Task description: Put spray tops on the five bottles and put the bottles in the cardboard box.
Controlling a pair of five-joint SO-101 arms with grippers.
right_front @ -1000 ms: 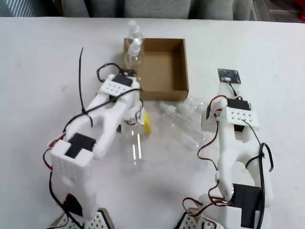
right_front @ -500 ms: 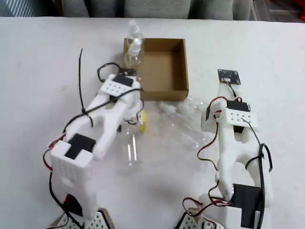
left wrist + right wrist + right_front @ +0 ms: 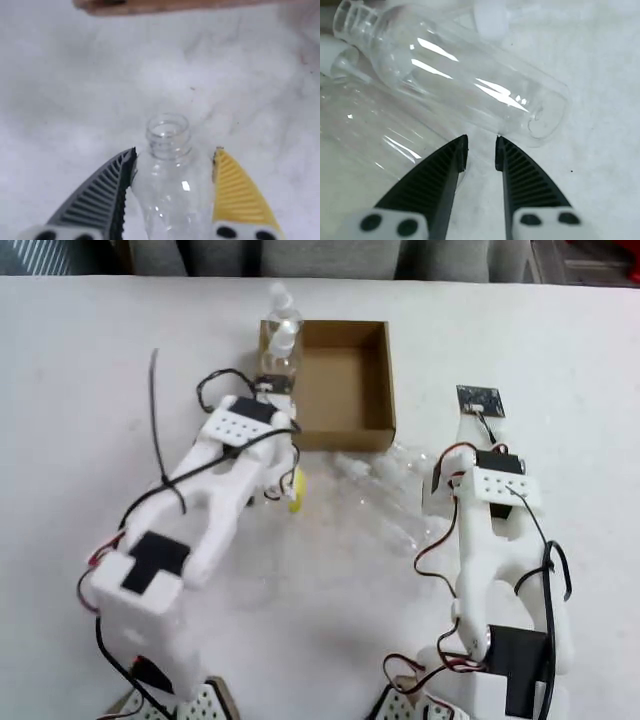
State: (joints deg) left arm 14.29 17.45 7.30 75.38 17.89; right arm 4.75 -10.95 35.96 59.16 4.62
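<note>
The clear bottle [image 3: 167, 132] that lay on the bench [image 3: 80, 360] beside the left arm half a second ago is now up off it, its neck open. The left hand [image 3: 174, 152] pinches it at the shoulder. That arm has swung toward 8 o'clock, while the right arm has kept still. The right hand [image 3: 480, 146] is slightly parted and holds nothing, its tips just short of the loose bottles [image 3: 385, 490] at 5 o'clock of the box [image 3: 345, 437]. Two capped bottles [image 3: 283, 335] stand at its 10 o'clock corner. Wide bare bench lies at 9 o'clock and between the arms
</note>
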